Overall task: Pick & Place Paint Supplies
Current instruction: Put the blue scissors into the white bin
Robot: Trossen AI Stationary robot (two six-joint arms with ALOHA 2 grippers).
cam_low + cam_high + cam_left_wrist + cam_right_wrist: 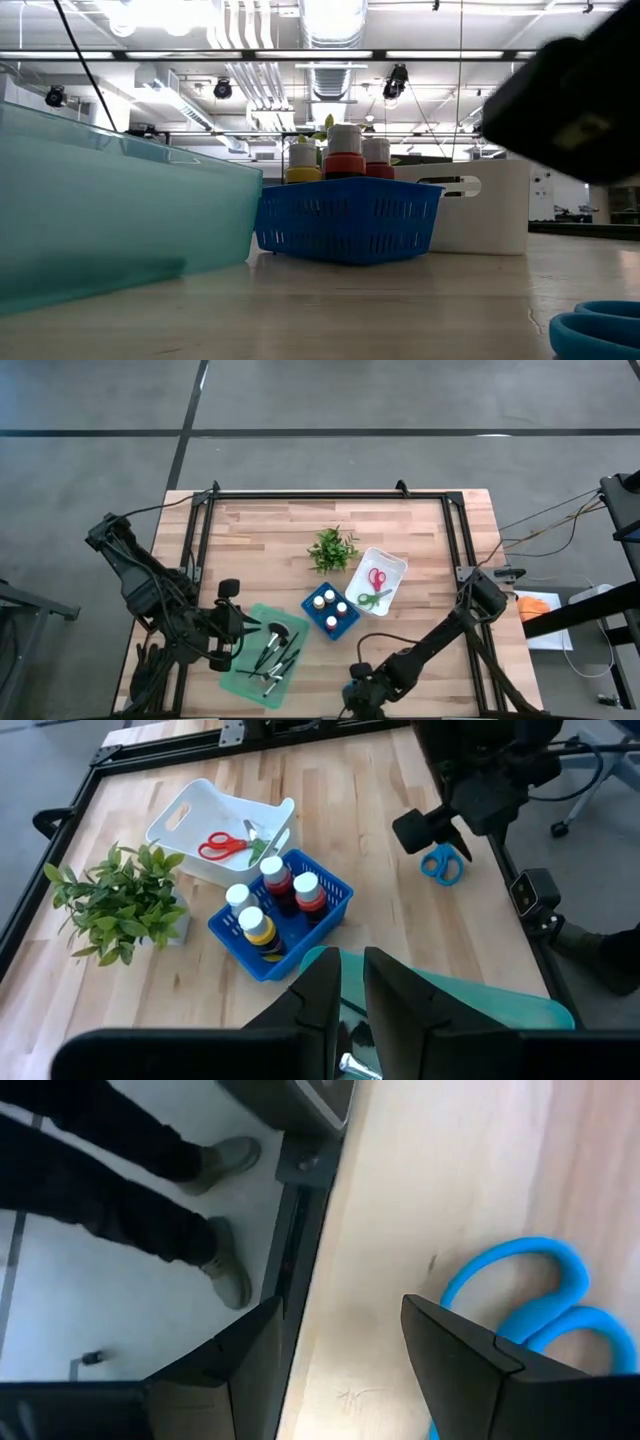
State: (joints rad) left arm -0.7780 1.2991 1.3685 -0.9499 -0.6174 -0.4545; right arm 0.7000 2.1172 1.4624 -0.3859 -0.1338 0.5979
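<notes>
Blue scissors lie flat on the table near its front edge; they also show in the right wrist view. My right gripper is open just above the table, and the scissors' loops lie beside one finger, outside the gap. My left gripper hovers over the teal tray of dark-handled brushes, its fingers a narrow gap apart and holding nothing that I can see. A blue basket holds several small paint bottles. A white bin holds red and green scissors.
A small leafy plant stands behind the basket and the bin. A black metal frame runs along the table's sides. A person's legs stand beyond the front edge. Bare wood lies at the far left and the near right.
</notes>
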